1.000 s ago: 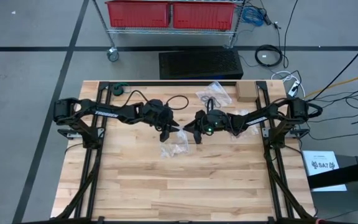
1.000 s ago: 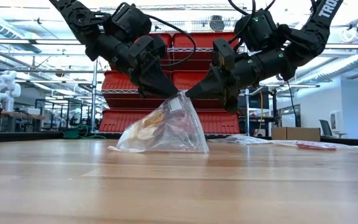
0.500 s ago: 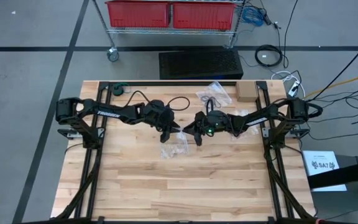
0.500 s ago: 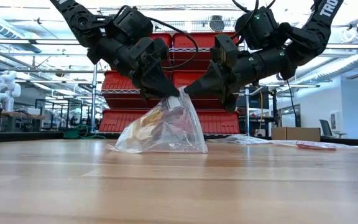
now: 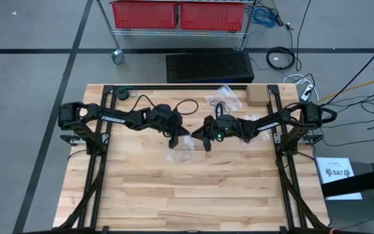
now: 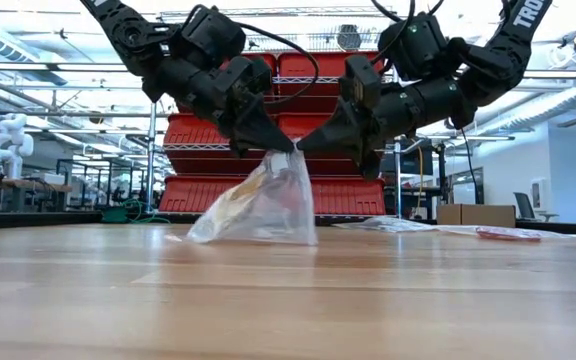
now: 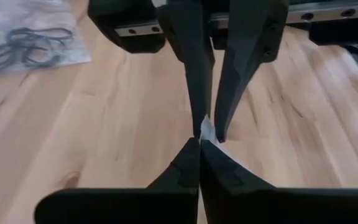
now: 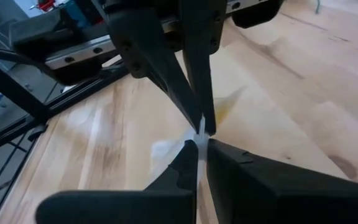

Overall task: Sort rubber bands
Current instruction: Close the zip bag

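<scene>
Near the middle of the wooden worktop (image 5: 193, 188), slightly toward its far edge, the two hands meet tip to tip above a clear plastic bag (image 6: 258, 205). The left hand (image 6: 286, 148) comes in from the left arm's side and the right hand (image 6: 305, 150) from the opposite side, and both are pinched shut on the bag's top edge, each holding a bit of the thin film. In the left wrist view the left hand's fingers (image 7: 185, 171) lie pressed together with a white sliver of plastic caught at their tips, right against the tips of the other hand. The right wrist view shows the same pinch from the other side.

The bag hangs below the hands like a small tent, its top lifted and its lower edge resting on the worktop. It looks mostly clear, with a tan patch toward its left side in the low view.

Farther back on the worktop, toward the far edge, lies a second clear bag (image 5: 223, 99) with black rubber bands (image 7: 27, 45) on it, well apart from the hands. A small cardboard box (image 5: 257, 95) stands near the far right corner, and a red object (image 6: 508, 234) lies flat on the worktop to the right in the low view. Beyond the worktop, a wire cart with red bins (image 5: 177, 14) stands on the floor. Nothing lies between the hands and the held bag.
</scene>
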Action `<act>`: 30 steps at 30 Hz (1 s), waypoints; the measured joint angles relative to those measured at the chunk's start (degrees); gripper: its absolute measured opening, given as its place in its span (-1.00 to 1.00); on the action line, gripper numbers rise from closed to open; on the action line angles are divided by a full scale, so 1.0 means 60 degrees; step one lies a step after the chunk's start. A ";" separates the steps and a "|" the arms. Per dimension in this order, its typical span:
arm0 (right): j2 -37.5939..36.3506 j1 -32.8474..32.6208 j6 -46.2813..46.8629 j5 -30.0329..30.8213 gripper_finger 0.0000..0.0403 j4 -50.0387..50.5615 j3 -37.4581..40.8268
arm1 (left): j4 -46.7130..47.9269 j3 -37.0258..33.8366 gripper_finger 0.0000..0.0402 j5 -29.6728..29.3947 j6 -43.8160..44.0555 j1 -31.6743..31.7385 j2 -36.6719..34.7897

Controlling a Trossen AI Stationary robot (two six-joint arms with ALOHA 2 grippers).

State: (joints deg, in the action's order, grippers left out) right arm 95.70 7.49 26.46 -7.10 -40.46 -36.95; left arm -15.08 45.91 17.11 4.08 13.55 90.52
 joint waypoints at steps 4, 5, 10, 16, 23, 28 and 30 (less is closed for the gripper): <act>0.0000 0.0000 0.0065 0.0015 -0.98 0.0098 0.0000 | -0.0144 0.0000 -0.98 -0.0040 -0.0004 0.0110 0.0007; -0.0004 0.0000 0.0072 0.0012 -0.98 0.0128 0.0000 | -0.0153 0.0011 -0.99 -0.0049 0.0001 0.0150 0.0007; -0.0004 -0.0004 0.0156 -0.0057 -0.98 0.0273 0.0000 | -0.0186 0.0209 -0.99 -0.0144 -0.0005 0.0270 0.0007; -0.0001 -0.0159 0.0229 -0.0118 -0.98 0.0427 0.0000 | -0.0205 0.0395 -0.99 -0.0170 -0.0064 0.0535 0.0007; 0.0000 -0.0420 0.0333 -0.0134 -0.98 0.0546 0.0000 | -0.0207 0.0571 -0.99 -0.0187 -0.0080 0.0829 0.0007; 0.0000 -0.0559 0.0483 -0.0131 -0.98 0.0768 0.0000 | -0.0167 0.0572 -0.99 -0.0183 -0.0081 0.0998 0.0007; 0.0000 -0.0624 0.0487 -0.0179 -0.99 0.0878 0.0000 | -0.0195 0.0576 -0.99 -0.0191 -0.0084 0.1072 0.0007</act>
State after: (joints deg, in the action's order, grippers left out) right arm 95.70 3.74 29.39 -8.17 -35.20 -36.95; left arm -16.25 49.37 15.96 3.57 19.98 90.56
